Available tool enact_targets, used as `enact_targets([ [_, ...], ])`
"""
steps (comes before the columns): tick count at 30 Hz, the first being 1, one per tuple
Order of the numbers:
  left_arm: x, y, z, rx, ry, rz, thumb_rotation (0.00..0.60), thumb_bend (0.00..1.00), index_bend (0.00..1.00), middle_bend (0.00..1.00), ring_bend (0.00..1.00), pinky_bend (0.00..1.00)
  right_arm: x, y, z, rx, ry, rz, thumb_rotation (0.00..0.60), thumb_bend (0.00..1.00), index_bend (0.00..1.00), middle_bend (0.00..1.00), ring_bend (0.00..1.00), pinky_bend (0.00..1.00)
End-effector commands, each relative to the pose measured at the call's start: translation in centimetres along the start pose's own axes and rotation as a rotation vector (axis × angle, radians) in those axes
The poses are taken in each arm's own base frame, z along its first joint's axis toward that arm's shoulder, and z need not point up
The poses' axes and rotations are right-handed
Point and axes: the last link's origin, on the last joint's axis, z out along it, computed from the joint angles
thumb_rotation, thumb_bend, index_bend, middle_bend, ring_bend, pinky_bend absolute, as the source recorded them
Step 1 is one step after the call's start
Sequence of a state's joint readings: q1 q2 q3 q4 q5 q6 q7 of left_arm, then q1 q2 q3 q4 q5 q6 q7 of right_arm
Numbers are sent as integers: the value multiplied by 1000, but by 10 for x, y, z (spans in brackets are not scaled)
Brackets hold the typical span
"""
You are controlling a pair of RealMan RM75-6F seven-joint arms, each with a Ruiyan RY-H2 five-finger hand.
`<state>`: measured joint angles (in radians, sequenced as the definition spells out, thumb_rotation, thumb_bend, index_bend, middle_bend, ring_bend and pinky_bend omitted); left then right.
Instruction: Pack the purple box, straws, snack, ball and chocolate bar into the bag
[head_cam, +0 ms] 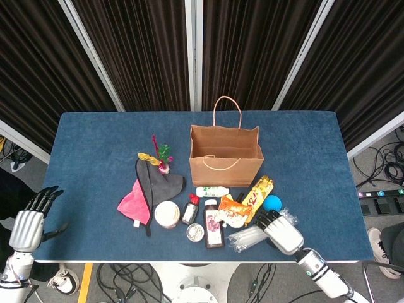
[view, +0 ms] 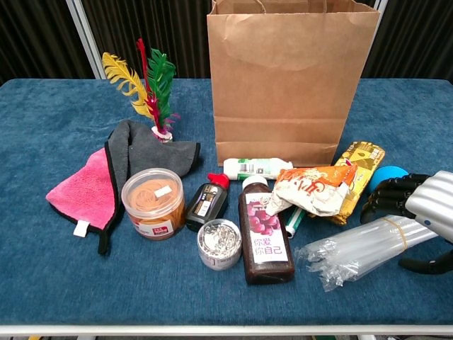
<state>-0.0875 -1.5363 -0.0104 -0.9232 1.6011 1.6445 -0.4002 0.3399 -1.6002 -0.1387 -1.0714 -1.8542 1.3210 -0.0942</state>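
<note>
The brown paper bag [head_cam: 226, 154] [view: 290, 78] stands open and upright mid-table. In front of it lie the yellow chocolate bar [head_cam: 259, 194] [view: 357, 170], the crumpled orange-and-white snack [head_cam: 230, 211] [view: 311, 190], the purple box [head_cam: 213, 232] [view: 265, 234] and the blue ball [head_cam: 271, 202] [view: 388, 176]. The clear straws [head_cam: 247, 237] [view: 361, 248] lie near the front edge. My right hand [head_cam: 281, 230] [view: 417, 212] hovers over the straws' right end, fingers spread above them, thumb on the near side, partly hiding the ball. My left hand [head_cam: 28, 221] hangs open beyond the table's left edge.
Pink cloth [view: 85, 188] and grey cloth [view: 152, 152] lie at the left with a feather shuttlecock [view: 152, 85]. A round tub [view: 152, 204], a small dark bottle [view: 207, 202], a tin [view: 219, 244] and a white tube [view: 255, 168] crowd the purple box.
</note>
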Motion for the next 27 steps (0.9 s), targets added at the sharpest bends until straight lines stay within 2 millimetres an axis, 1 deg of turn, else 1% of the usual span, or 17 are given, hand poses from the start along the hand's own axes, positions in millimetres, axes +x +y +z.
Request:
enact_targets([
  [1, 0, 0, 0, -2, 0, 1, 600, 226, 227, 240, 158, 239, -3, -1, 4, -2, 12, -3, 600, 107, 375, 357, 250, 349],
  [3, 0, 0, 0, -3, -1, 0, 600, 225, 227, 240, 158, 239, -4, -1, 6, -7, 21, -5, 600, 129, 409, 384, 275, 377],
  [6, -1, 1, 0, -4, -2, -4, 600, 225, 227, 240, 158, 239, -5, 0, 7, -12, 37, 0, 600, 174, 496, 448, 336, 442],
  [10, 0, 2, 1, -5, 0, -10, 600, 225, 227, 240, 158, 239, 2, 0, 7, -10, 100, 14, 600, 225, 618, 535, 426, 533],
  [12, -1, 2, 2, -7, -1, -13, 600, 225, 227, 240, 158, 240, 7, 1, 5, -7, 130, 21, 600, 241, 642, 555, 447, 556],
  [15, -1, 4, 2, -7, -2, -22, 600, 225, 227, 240, 158, 239, 22, 2, 0, 2, 191, 33, 600, 247, 646, 559, 452, 562],
  [18, -2, 6, 3, -9, -3, -32, 600, 225, 227, 240, 158, 239, 45, 2, -9, 1, 267, 61, 600, 246, 646, 559, 452, 562],
  [20, -2, 7, 3, -10, -4, -39, 600, 225, 227, 240, 158, 239, 65, 2, -15, -11, 319, 92, 600, 246, 646, 559, 452, 562],
  [22, -2, 9, 3, -11, -8, -44, 600, 225, 227, 240, 158, 240, 90, 3, -19, -22, 381, 95, 600, 246, 646, 559, 452, 562],
  [24, -2, 10, 3, -13, -12, -48, 600, 225, 227, 240, 158, 239, 116, 3, -19, -22, 441, 82, 600, 246, 646, 559, 452, 562],
  [25, -2, 10, 4, -14, -15, -50, 600, 225, 227, 240, 158, 239, 135, 3, -17, -14, 488, 55, 600, 246, 646, 559, 452, 562],
  [27, -2, 11, 4, -16, -17, -44, 600, 226, 227, 240, 158, 239, 165, 1, -11, 1, 565, -2, 600, 247, 646, 560, 452, 563],
])
